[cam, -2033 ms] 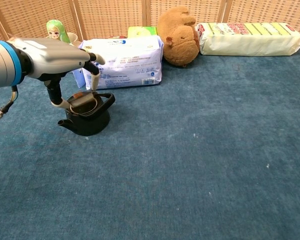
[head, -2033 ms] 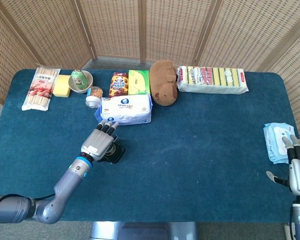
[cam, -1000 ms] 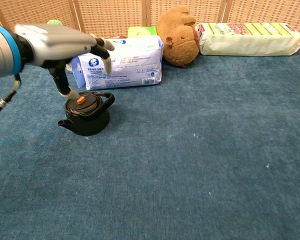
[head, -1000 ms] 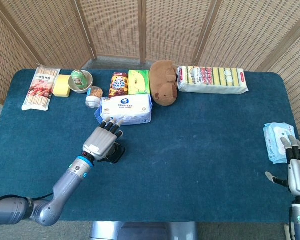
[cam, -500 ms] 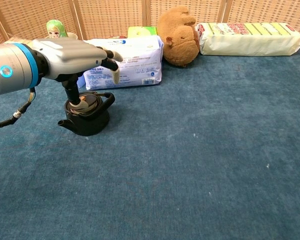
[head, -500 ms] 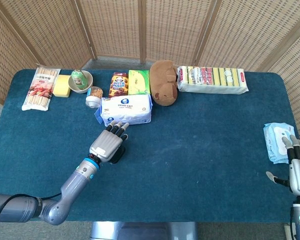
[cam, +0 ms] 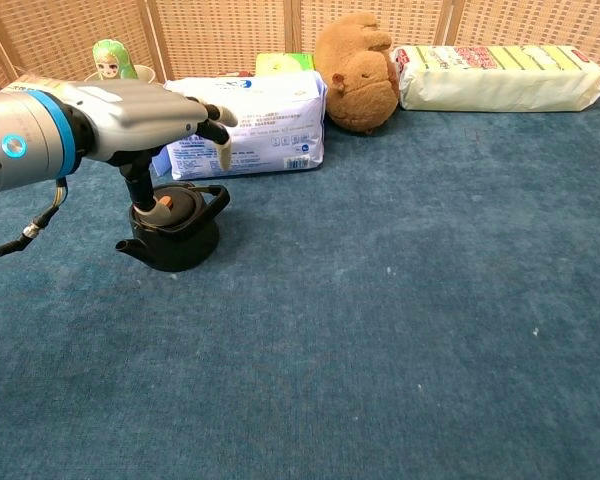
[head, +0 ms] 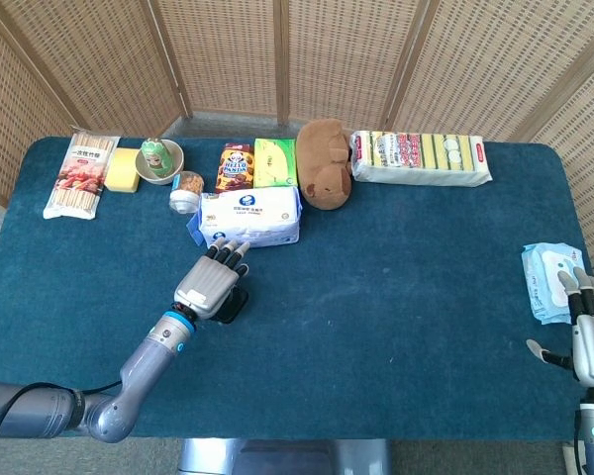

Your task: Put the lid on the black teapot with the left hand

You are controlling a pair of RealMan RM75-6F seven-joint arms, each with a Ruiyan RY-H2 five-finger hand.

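The black teapot (cam: 173,246) stands on the blue cloth at the left, spout pointing left. Its black lid (cam: 178,207) with an orange knob (cam: 165,201) sits in the teapot's mouth. My left hand (cam: 130,118) hovers just over it, fingers stretched out toward the back, and only its thumb (cam: 140,190) reaches down to touch the lid beside the knob. In the head view the left hand (head: 210,282) covers most of the teapot (head: 234,307). My right hand (head: 592,341) hovers at the table's right edge, fingers apart and holding nothing.
A white and blue tissue pack (cam: 248,128) lies right behind the teapot, with a brown plush animal (cam: 355,70) and a long yellow packet (cam: 495,77) further right. Snack boxes and a bowl (head: 160,161) line the back left. A wipes pack (head: 552,280) lies by the right hand.
The left hand set the lid into the teapot, lifted off it, then came back down. Its thumb now rests on the lid, a little further left than before.
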